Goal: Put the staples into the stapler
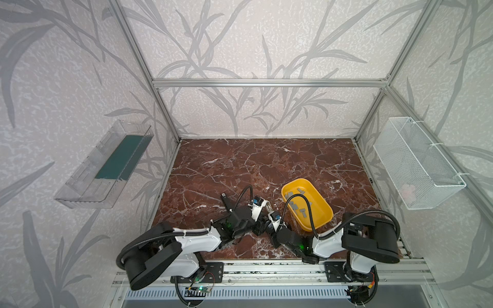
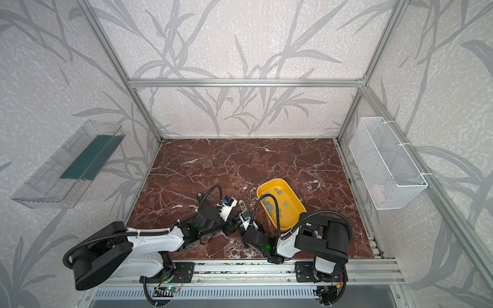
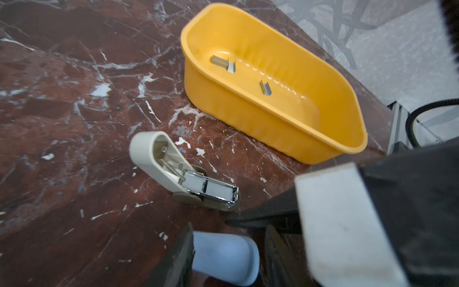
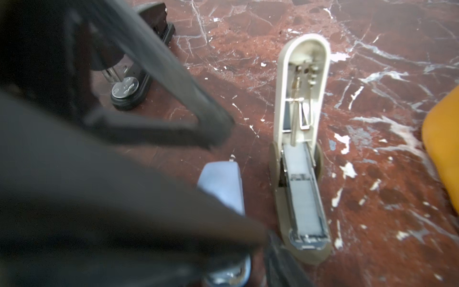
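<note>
Round metal plate on the black stapler (image 4: pixel 125 88) bore stamped marks, too blurred to read.

Left hand (image 3: pixel 228 236): fingers (image 3: pixel 182 253) parted, standing either side of the blue stapler (image 3: pixel 223 256). One finger lay against it and a thin gap showed at the other, so a true grasp could not be told.

Right hand (image 3: pixel 260 217): one dark fingertip showed, reaching in just over the blue stapler from the tray side. Its body was a white and black blur. It was released, not clenched; could not tell whether it touched anything.

Staples (image 3: pixel 222 61): loose grey strips scattered on the floor of the yellow tray (image 3: pixel 248 116), which sat on the red marble bench (image 3: pixel 62 124).

Beige stapler (image 3: pixel 159 159) lay just beside the tray, apart from its wall, with the lid swung fully back and the spring and metal channel bared. A pale grey strip filled the channel. Neither hand touched it.

The blue stapler lay beyond the beige one from the tray, and the black stapler further out still.

In both top views the right arm's black cable (image 1: pixel 310 213) looped across the tray and hid some strips, and the two wrists hid the blue stapler.

White wire basket (image 1: pixel 418 165) hung on the wall nearest the tray. Clear bin (image 1: pixel 106 165) hung on the opposite wall.
</note>
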Robot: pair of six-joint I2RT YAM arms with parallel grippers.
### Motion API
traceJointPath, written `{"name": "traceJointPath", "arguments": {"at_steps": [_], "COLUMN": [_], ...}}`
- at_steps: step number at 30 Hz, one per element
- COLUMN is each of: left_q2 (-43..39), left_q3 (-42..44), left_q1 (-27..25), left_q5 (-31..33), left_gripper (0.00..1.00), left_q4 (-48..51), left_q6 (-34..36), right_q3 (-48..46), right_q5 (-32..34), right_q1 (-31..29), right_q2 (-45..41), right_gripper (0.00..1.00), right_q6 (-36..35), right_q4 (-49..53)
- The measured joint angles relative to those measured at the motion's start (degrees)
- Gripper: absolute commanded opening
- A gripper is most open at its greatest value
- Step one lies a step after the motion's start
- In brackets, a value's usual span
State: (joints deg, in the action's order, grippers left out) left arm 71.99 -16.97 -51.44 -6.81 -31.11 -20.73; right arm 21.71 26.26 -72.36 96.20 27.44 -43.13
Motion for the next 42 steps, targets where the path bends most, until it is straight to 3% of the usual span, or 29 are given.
{"name": "traceJointPath", "arguments": {"at_steps": [5,10,17,34,42], "left_q2": [-2.5,-3.9,-4.9,0.0,3.6], "left_q3": [1.0,2.3,2.6,2.3,1.2], "left_q1": [0.0,0.0,0.0,0.0,0.0], "left_q5": [5.2,12.6,13.8,11.4,10.3], "left_gripper": [0.49,0.49,0.49,0.46,0.45], "left_q4": [2.2,5.3,5.7,4.4,3.0], "left_q6": [-1.2,-4.7,-5.8,-5.7,-4.9], "right_q3": [-1.0,-2.5,-1.2,8.4,8.4], "right_q5": [-1.4,-3.2,-3.8,-2.8,-2.7], "right_q1": [0.0,0.0,0.0,1.5,1.6], "right_q2": [-4.3,-13.2,-24.7,-9.5,-8.0], "right_gripper": [0.64,0.57,0.46,0.29,0.27], "right_q6": [-0.3,-0.8,-2.1,-4.7,-4.4], "right_q4": [4.7,9.4,16.8,21.6,19.8]}}
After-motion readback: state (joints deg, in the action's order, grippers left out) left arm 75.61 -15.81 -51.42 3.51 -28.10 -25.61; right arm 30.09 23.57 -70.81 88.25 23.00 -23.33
